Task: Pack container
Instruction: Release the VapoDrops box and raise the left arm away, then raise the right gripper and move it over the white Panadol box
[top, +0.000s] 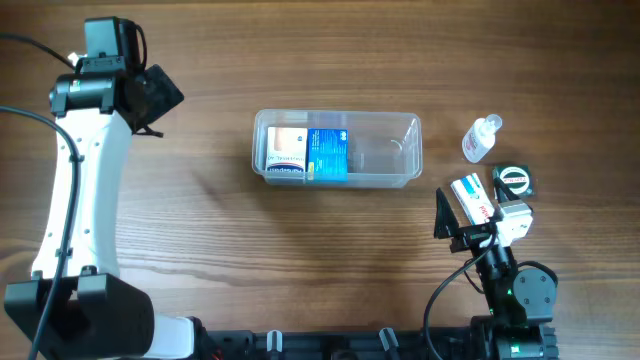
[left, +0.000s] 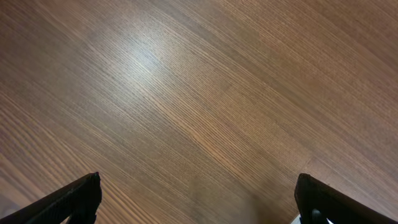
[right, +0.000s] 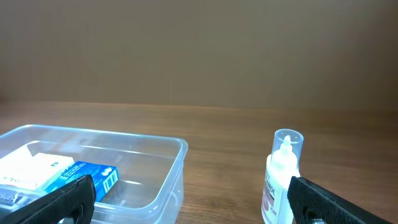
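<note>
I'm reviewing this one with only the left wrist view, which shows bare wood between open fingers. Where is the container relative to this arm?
Observer: The container sits mid-table, well off to the right of the left fingers and not touching them.
Operator: Anything packed in it yet?
Observer: Yes. A white-and-orange box and a blue box lie side by side in its left half.
Operator: Anything waiting outside?
Observer: At least a small white bottle, standing upright on the table just beyond the container's right end.
</note>
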